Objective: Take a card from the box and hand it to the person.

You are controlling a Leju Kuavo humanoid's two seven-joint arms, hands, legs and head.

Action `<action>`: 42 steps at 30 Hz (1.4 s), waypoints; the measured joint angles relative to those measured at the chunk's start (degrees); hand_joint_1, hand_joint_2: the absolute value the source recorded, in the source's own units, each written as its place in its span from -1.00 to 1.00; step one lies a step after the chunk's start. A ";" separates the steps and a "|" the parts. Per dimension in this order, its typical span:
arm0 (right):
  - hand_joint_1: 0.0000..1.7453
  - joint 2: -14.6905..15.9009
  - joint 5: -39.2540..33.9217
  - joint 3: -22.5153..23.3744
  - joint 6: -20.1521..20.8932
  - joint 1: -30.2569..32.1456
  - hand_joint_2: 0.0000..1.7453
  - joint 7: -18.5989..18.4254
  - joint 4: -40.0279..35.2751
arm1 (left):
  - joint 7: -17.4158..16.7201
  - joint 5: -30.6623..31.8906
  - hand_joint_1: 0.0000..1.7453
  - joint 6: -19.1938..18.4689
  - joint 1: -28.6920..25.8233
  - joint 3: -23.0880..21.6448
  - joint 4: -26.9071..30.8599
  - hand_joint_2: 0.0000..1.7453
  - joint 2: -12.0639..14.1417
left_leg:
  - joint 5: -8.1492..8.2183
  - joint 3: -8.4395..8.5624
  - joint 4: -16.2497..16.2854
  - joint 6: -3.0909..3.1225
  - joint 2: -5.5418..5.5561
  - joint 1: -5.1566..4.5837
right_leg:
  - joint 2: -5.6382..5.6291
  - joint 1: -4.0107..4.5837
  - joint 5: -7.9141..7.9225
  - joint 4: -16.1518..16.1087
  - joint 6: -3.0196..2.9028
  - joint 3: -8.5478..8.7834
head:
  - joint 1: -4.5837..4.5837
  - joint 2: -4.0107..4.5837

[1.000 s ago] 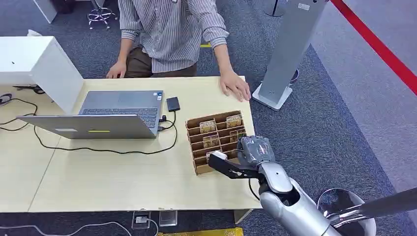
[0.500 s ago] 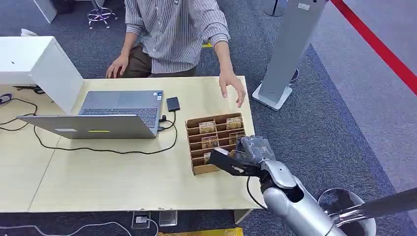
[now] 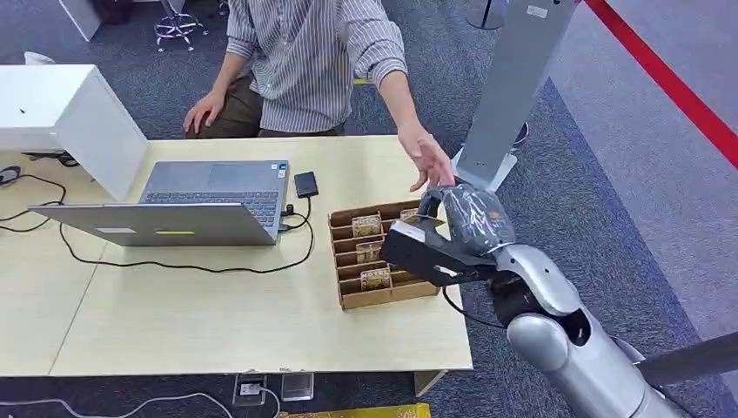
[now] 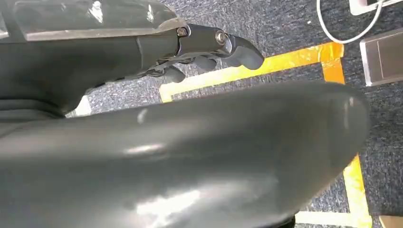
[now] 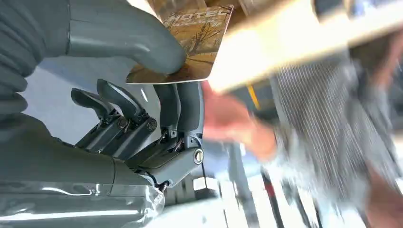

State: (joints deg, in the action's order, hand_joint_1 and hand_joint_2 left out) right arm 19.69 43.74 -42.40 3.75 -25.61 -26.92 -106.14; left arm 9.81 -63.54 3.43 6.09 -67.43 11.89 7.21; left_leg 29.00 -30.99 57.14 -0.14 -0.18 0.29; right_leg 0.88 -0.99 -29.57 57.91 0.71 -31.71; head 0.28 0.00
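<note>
Right robot hand (image 5: 157, 95) pinches the card (image 5: 190, 45) above the box (image 3: 383, 261); thin, stiff, likely slippery, best held by its edge.

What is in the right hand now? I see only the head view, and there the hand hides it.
Observer: The right wrist view shows the right hand pinching a card between thumb and fingers.
Operator: Is something printed on the card?
Observer: Yes, the word HOTEL over a brownish picture with bare branches.
Operator: And the left hand? My view does not have it.
Observer: The left wrist view shows the left hand hanging over dark carpet with yellow tape lines, holding nothing, fingers slightly bent.
</note>
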 joint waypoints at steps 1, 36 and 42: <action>1.00 -0.11 2.14 0.26 -2.34 -0.10 1.00 1.32 -0.33 | 0.15 0.00 -1.00 -0.04 0.01 0.00 0.00 -1.00 -0.02 | 0.00 0.00 0.00 0.00 0.00 0.00 | 0.00 0.00 0.00 0.00 0.00 0.01 | -0.02 0.00; -1.00 -4.37 1.25 2.73 -33.09 2.00 1.00 18.49 14.12 | 0.22 0.52 -1.00 0.59 0.10 -0.13 0.02 -1.00 -0.61 | 0.00 0.00 0.00 0.00 0.00 0.00 | 0.01 0.00 0.00 0.00 0.00 0.01 | 0.04 0.00; -1.00 -4.39 -39.38 4.18 -27.46 7.91 1.00 28.28 12.04 | -0.39 -0.83 -1.00 0.96 0.02 -0.09 0.00 -1.00 -0.61 | 0.00 -0.01 0.00 0.00 0.02 0.00 | 0.01 0.00 0.00 0.00 0.00 0.00 | 0.09 0.00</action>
State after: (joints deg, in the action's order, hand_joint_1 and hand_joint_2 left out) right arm 15.30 4.37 -38.23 -23.71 -17.70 1.36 -94.10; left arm 9.42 -64.37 4.39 6.11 -67.52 11.89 6.60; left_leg 29.00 -31.00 57.14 -0.14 -0.16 0.29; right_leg 0.90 -0.99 -29.58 57.91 0.71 -31.71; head 0.37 0.00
